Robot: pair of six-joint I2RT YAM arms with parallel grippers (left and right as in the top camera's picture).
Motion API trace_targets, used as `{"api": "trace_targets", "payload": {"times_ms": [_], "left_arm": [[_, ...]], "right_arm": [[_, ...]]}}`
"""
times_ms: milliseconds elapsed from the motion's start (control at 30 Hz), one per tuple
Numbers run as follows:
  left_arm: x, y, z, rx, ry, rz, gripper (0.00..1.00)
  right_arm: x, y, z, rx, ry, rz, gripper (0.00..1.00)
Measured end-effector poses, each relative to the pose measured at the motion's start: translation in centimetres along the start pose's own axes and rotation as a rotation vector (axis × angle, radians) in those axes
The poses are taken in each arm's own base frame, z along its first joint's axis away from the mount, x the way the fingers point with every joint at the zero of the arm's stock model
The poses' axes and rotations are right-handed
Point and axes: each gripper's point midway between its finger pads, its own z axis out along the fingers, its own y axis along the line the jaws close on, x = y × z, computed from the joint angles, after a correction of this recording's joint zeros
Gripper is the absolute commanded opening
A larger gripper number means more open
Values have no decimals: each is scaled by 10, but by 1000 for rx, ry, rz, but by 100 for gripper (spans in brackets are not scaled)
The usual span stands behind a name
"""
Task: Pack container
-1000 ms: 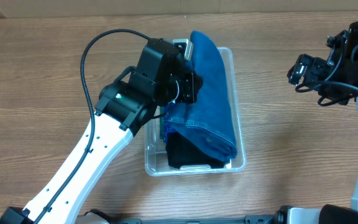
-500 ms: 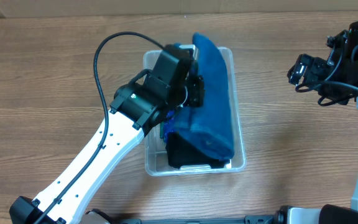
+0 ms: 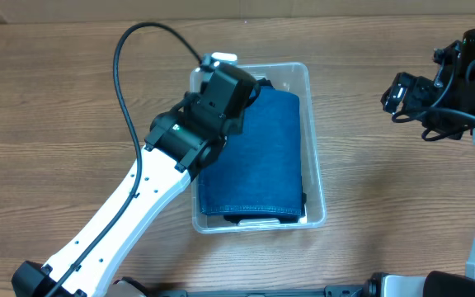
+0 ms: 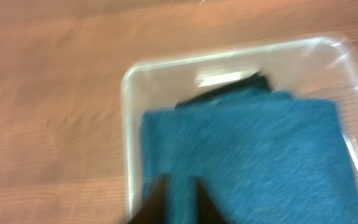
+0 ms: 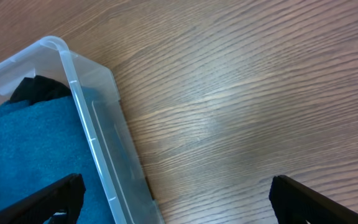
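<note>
Item: container (image 3: 313,148), clear plastic. It stands at the middle of the wooden table (image 3: 386,190), long side running near to far.

Contents, top: blue cloth (image 3: 258,157), folded and lying flat. It covers nearly the whole floor of the bin.

Contents, under: black cloth (image 5: 36,88), of which only the edges show, at the far and near ends.

My left gripper (image 4: 179,200) hovers over the bin's far-left part, above the blue cloth. The fingertips are close together with a thin strip of blue between them. They are slightly parted, nearly closed.

My right gripper (image 5: 176,199) is off to the right of the bin, above bare wood. Its fingers are spread wide and hold nothing.

Progress, by my reckoning: two cloths are packed. No loose cloth is visible on the table, so packing looks nearly or wholly done. What is left is lifting my left arm clear.
</note>
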Motion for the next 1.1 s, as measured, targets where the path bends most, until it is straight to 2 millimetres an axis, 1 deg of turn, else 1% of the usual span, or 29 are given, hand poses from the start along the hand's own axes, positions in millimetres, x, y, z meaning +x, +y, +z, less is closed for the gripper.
{"api": "trace_targets", "payload": {"times_ms": [33,67,100,133,167,200,233,267,333,367,400,433,467,500,533,600,633,667,700,733,767,800,867,900,933,967,1000,1067,1100], "left_arm": [[-4,-8,4,31,-11,38,4],[-1,-17,14,60,8,73,6],[8,-29,33,95,52,109,13],[23,-38,54,120,112,133,22],[48,-45,85,142,209,159,25],[63,-47,100,147,261,167,25],[94,-45,134,136,377,158,14],[96,-43,138,142,399,141,8],[102,-44,140,144,460,114,5],[102,-44,138,141,469,103,5],[101,-43,137,144,473,94,10],[99,-43,134,152,470,90,31],[95,-41,125,156,472,85,61],[93,-38,115,154,471,87,83],[85,-33,102,154,456,84,100],[48,-19,66,169,339,44,100],[18,1,35,171,237,-6,100],[0,18,17,161,175,-42,100],[-28,61,-13,117,67,-124,100],[-39,93,-23,63,22,-178,100],[-40,112,-25,28,18,-211,100],[-35,136,-21,-19,38,-252,100],[-22,180,-10,-108,85,-325,100],[-15,194,-10,-138,109,-346,100],[-10,201,-10,-151,126,-357,100],[3,216,-13,-181,168,-383,100],[9,223,-16,-196,185,-397,100],[20,227,-26,-208,190,-405,100],[22,226,-36,-202,157,-394,100]], "right_arm": [[0,0,0,0,2,0,100],[0,0,0,0,2,0,100],[0,0,0,0,2,0,100],[0,0,0,0,2,0,100],[1,0,0,1,3,1,100],[0,0,0,1,2,1,100],[1,0,0,0,3,1,100],[1,0,0,1,3,1,100],[1,0,0,1,3,1,100],[1,0,0,0,3,1,100],[1,0,0,1,3,0,100],[1,0,0,1,3,1,100],[1,0,0,1,3,1,100],[1,1,0,-5,4,-1,100],[0,3,0,-19,4,-14,100],[-4,9,1,-38,-17,-44,100],[-10,17,2,-48,-45,-83,100],[-15,25,2,-55,-70,-113,100],[-21,40,3,-73,-108,-161,100],[-29,55,3,-94,-154,-203,100],[-38,67,3,-115,-198,-232,100],[-47,81,5,-137,-239,-260,100],[-55,89,7,-152,-268,-279,100],[-54,88,8,-148,-264,-276,100],[-51,86,8,-147,-247,-273,100],[-46,83,10,-144,-225,-267,100],[-44,81,9,-139,-217,-265,100],[-38,78,-1,-130,-242,-266,100],[-30,73,-16,-130,-294,-270,100]]}}
